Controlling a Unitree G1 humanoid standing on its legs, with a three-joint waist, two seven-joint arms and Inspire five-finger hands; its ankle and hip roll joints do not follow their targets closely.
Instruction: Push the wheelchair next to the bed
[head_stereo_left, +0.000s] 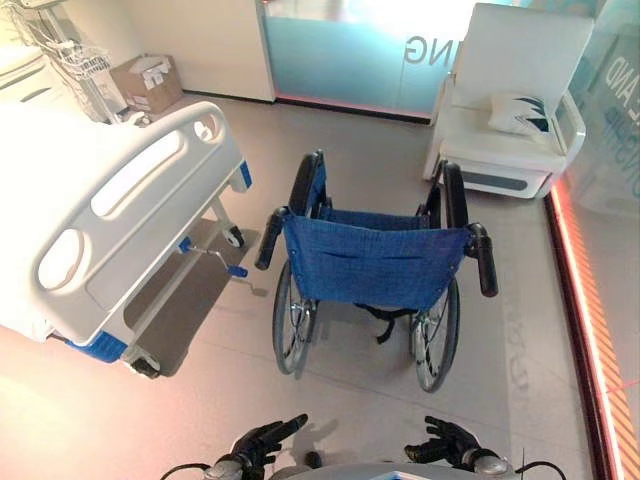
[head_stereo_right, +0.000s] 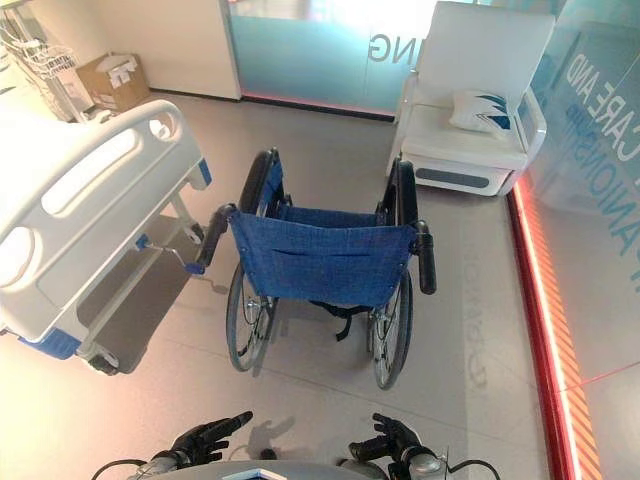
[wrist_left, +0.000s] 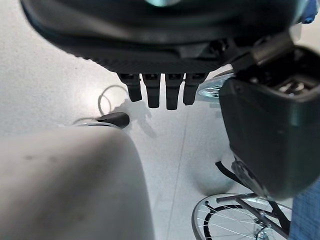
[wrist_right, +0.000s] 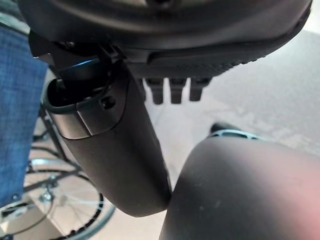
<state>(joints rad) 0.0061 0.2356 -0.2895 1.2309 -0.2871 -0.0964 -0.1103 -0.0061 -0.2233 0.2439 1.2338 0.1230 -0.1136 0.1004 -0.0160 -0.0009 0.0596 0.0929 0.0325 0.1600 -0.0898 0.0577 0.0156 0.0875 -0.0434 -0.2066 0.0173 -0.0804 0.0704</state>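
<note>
- Two hands low and empty, left hand and right hand, fingers relaxed, well short of wheelchair.
- Wheelchair's push handles facing robot, ungripped.
- Standing just beside bed foot, seat facing armchair.
- Likely risk: uneven push on one handle, swinging a wheel into bed frame.

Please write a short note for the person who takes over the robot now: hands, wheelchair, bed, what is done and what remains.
Left hand: open, holds nothing, low and short of the wheelchair.
Right hand: open, holds nothing, also short of it.
Wheelchair: stands apart from the bed, its back toward the robot; both push handles free.
Done: nothing yet.
Left: grasp both handles, push the wheelchair beside the bed.
</note>
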